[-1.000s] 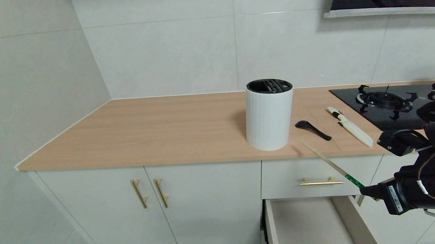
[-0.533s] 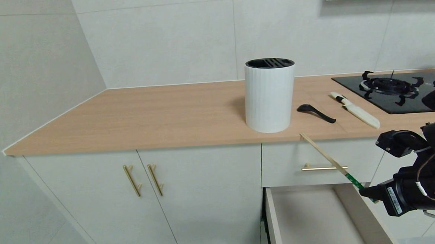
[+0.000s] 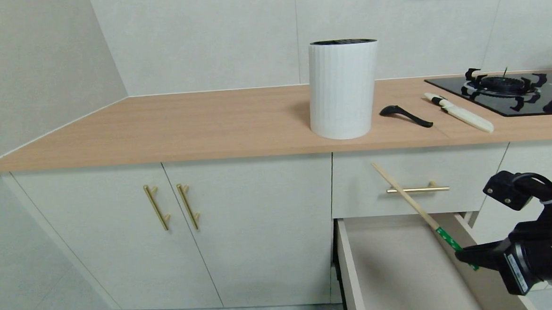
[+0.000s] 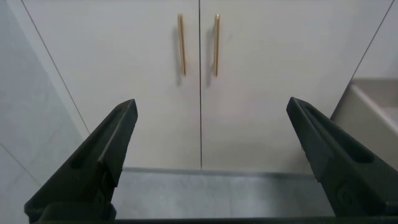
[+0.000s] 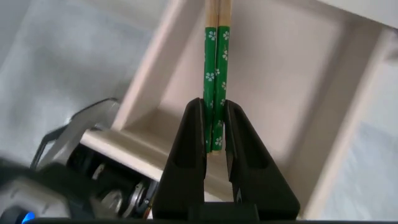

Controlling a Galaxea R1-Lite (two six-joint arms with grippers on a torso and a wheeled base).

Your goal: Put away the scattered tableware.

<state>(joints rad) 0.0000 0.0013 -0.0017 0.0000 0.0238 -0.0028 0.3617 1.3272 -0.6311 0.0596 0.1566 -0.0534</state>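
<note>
My right gripper (image 3: 465, 256) (image 5: 214, 124) is shut on a pair of wooden chopsticks (image 3: 413, 204) (image 5: 216, 68) with green flowered ends. It holds them slanted above the open drawer (image 3: 405, 271) (image 5: 280, 74) below the counter. On the wooden counter (image 3: 185, 126) lie a black spoon (image 3: 404, 115) and a white knife (image 3: 460, 116), both right of the white ribbed utensil holder (image 3: 343, 90). My left gripper (image 4: 211, 162) is open, low down and facing the cabinet doors (image 4: 199, 81).
A black gas hob (image 3: 513, 90) sits at the counter's right end. The shut drawer front (image 3: 414, 181) with a brass handle is above the open drawer. Two cabinet doors (image 3: 176, 226) with brass handles stand to the left. Tiled walls close the back and left.
The head view has dropped, so counter and cabinets appear higher in the picture. The right gripper still holds the chopsticks, which now hang lower against the cabinet, over the open drawer.
</note>
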